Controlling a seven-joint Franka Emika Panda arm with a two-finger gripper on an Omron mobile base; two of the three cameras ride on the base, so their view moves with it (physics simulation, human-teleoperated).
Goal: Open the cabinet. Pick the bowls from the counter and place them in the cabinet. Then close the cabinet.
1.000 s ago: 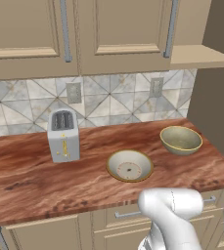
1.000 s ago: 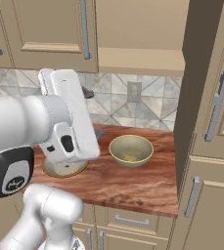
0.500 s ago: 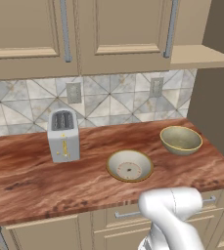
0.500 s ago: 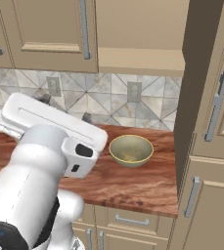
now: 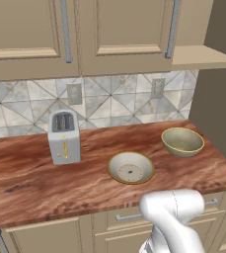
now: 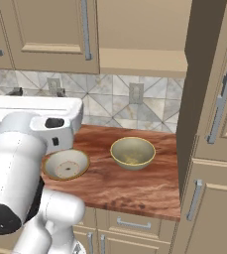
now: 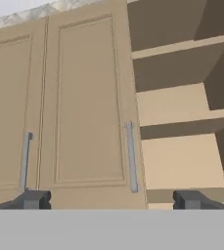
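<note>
While both bowls (image 5: pixel 131 168) sit empty, the cabinet (image 7: pixel 84 107) is shut.

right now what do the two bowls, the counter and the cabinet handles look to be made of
Both bowls, the shallow bowl and the deep bowl: probably glazed ceramic, smooth, the shallow one cream-white and the deep one olive-tan, with yellowish rims. The counter: polished wood or a wood-look slab, reddish-brown grain. The cabinet handles: likely brushed metal, plain grey bars.

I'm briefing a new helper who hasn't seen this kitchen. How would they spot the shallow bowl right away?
Start at the long reddish-brown counter under the beige wall cabinet. Right of the silver toaster, near the front edge, sits the shallow bowl. Unlike the deep bowl further right, it is wide and flat, with a cream inside and a small centre mark.
</note>
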